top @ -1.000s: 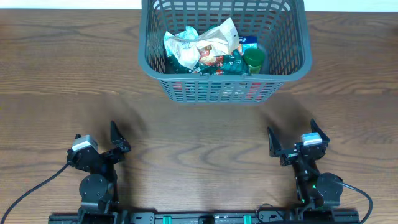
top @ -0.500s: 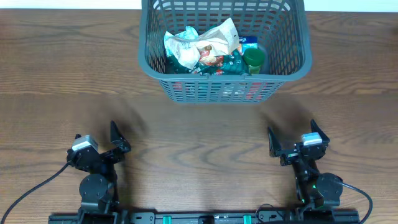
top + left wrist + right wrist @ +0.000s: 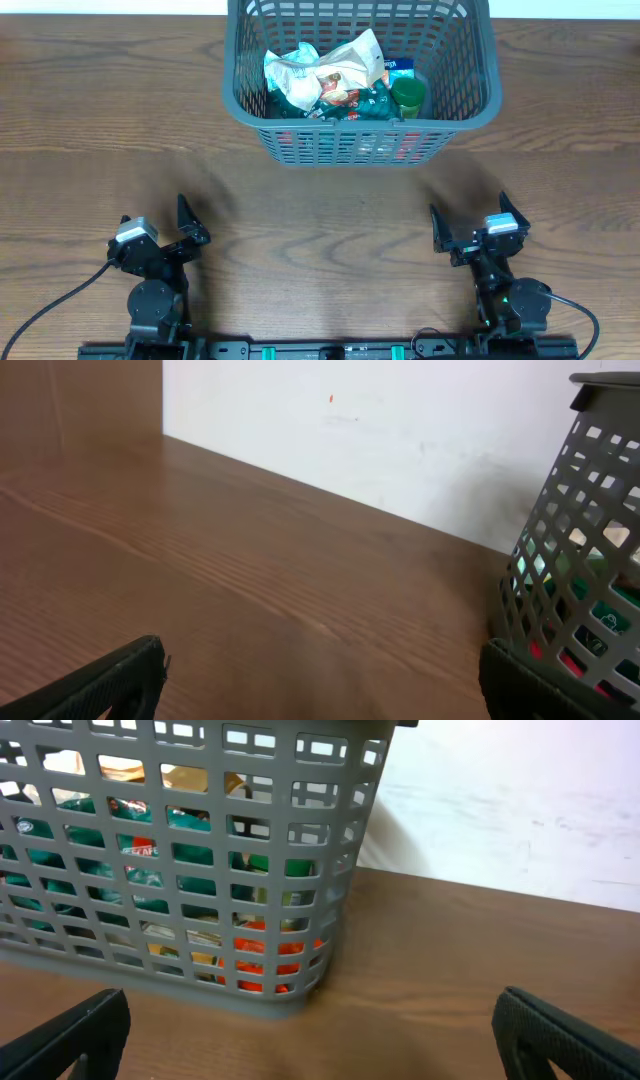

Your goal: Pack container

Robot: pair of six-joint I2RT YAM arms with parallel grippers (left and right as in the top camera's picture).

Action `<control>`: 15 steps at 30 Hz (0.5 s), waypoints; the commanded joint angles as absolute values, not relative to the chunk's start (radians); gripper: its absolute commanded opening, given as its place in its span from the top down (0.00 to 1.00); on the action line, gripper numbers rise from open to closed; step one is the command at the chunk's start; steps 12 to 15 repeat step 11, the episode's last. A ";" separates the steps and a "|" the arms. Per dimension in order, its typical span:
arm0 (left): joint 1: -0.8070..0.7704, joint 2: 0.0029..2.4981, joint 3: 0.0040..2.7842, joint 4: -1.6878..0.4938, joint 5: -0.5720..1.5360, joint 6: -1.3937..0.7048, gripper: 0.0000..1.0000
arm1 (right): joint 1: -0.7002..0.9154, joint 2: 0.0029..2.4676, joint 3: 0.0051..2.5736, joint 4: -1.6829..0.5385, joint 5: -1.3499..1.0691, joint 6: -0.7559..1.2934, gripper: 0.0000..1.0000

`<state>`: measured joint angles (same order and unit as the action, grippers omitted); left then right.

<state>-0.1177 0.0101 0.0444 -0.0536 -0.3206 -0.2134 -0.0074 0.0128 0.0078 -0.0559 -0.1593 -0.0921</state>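
At 12 o'clock on the table sits the container, with snack packets piled inside. I see none lying outside it, so the packing looks about done. The left gripper at 7 o'clock and the right gripper at 5 o'clock both gape wide and hold nothing, well apart from the container.
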 commanded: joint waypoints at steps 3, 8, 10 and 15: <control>-0.112 0.004 0.014 -0.065 -0.327 -0.223 0.01 | -0.014 0.007 0.006 -0.060 -0.154 -0.106 0.01; -0.112 0.004 0.014 -0.065 -0.326 -0.223 0.02 | -0.014 0.007 0.006 -0.060 -0.154 -0.106 0.01; -0.112 0.004 0.014 -0.065 -0.326 -0.223 0.02 | -0.014 0.007 0.006 -0.060 -0.154 -0.106 0.01; -0.112 0.004 0.014 -0.065 -0.326 -0.223 0.02 | -0.014 0.007 0.006 -0.060 -0.154 -0.106 0.01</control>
